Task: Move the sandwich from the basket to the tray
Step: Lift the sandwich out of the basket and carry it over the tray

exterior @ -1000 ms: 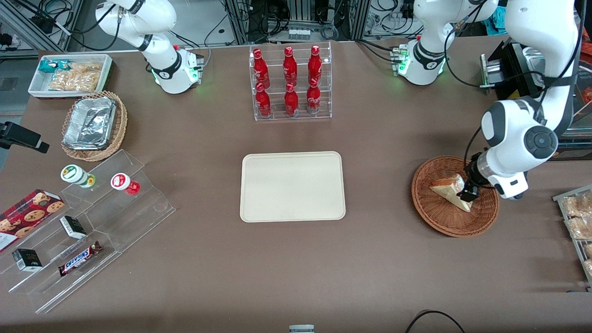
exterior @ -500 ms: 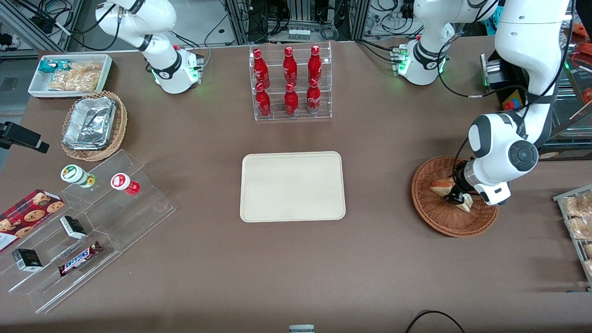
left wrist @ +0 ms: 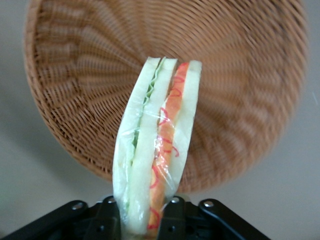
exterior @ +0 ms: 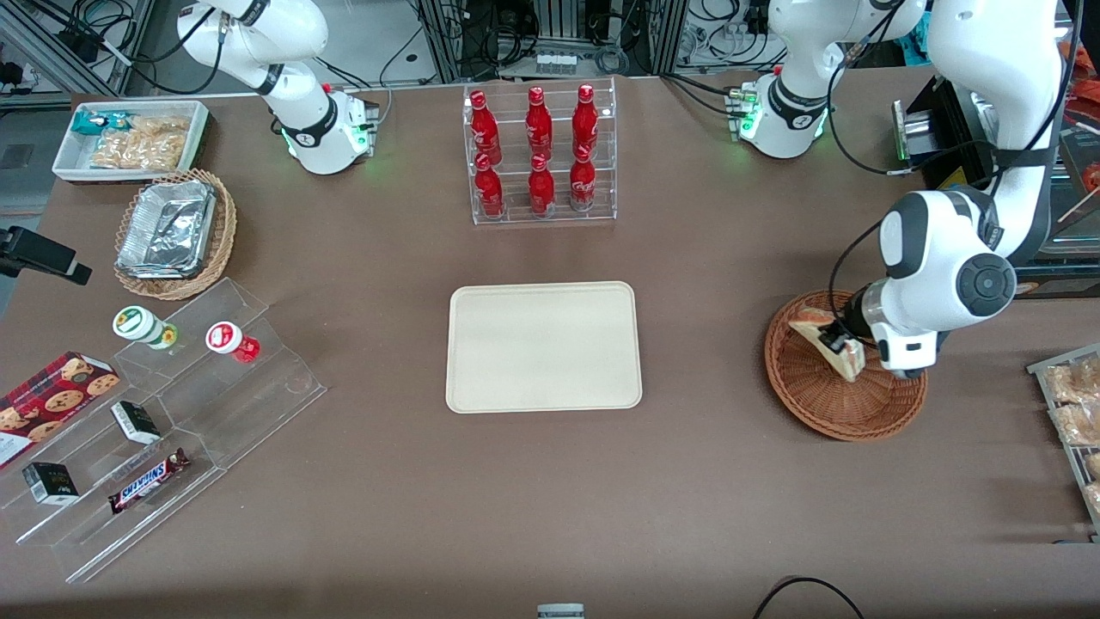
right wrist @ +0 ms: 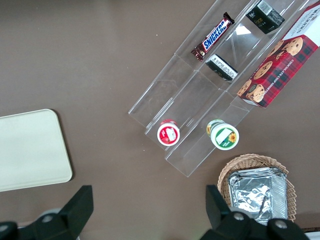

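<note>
Holding sandwich (exterior: pixel 827 337) in basket (exterior: pixel 825 404), gripper (exterior: pixel 835 342); brown table (exterior: pixel 705 481).

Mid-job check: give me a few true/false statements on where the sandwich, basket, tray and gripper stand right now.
1. The gripper is shut on the sandwich. True.
2. The sandwich lies flat on the basket floor. False: it is tilted up on its edge in the basket.
3. The tray holds nothing. True.
4. The gripper is over the tray. False: it is over the basket, toward the working arm's end.
5. The sandwich is wrapped in clear film. True.
</note>
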You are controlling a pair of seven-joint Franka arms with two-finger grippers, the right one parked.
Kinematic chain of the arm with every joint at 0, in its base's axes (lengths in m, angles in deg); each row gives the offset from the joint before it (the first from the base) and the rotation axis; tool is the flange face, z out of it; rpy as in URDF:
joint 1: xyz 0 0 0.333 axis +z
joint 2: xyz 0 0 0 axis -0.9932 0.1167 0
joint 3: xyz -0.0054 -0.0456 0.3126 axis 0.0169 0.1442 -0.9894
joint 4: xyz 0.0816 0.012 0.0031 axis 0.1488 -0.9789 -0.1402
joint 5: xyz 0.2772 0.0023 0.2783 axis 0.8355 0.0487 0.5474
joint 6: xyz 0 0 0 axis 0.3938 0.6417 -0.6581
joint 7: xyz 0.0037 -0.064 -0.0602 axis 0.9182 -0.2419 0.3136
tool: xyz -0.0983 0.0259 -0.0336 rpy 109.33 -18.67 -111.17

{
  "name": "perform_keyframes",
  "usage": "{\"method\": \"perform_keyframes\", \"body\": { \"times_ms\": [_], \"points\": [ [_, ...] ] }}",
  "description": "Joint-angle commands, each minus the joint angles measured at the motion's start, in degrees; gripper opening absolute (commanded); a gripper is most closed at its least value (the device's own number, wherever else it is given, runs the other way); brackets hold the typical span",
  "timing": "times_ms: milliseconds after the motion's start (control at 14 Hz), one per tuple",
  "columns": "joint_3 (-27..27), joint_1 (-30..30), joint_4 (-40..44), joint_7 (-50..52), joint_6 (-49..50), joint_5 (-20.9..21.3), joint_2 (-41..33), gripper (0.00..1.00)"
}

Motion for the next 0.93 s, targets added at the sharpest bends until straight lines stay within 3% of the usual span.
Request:
{"method": "perform_keyframes", "body": {
  "times_ms": [0,500,857],
  "points": [
    [4.9,-0.4,7.2,-10.7,7.4,2.5,2.0,0.07],
    [23.3,-2.1,19.0,-5.4,12.3,10.5,9.5,0.03],
    [23.3,-14.7,35.5,5.4,12.0,11.7,23.2,0.03]
  ]
}}
